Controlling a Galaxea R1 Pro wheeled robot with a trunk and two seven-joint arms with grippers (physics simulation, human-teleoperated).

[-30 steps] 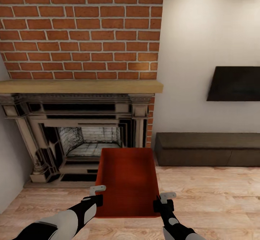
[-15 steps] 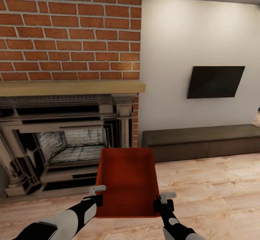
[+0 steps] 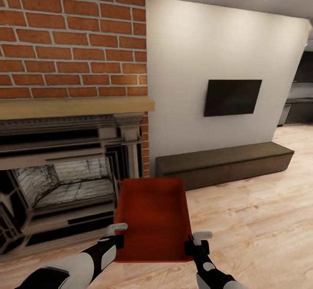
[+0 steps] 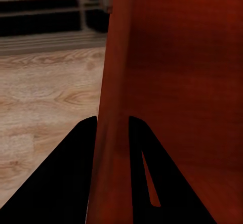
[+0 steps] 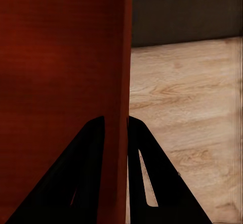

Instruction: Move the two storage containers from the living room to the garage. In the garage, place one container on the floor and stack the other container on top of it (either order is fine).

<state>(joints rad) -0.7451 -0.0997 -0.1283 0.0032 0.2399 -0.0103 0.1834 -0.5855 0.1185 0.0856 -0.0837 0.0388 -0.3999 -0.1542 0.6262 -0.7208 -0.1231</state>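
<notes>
view swung right, fireplace (image 3: 65,167) leftward, TV (image 3: 232,97) nearer centre

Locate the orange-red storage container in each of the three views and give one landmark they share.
Head view: storage container low centre, held between both hands.
Left wrist view: its side wall pinched between the fingers.
Right wrist view: its opposite wall, likewise pinched.
Shared landmark: light wood-plank floor.
</notes>
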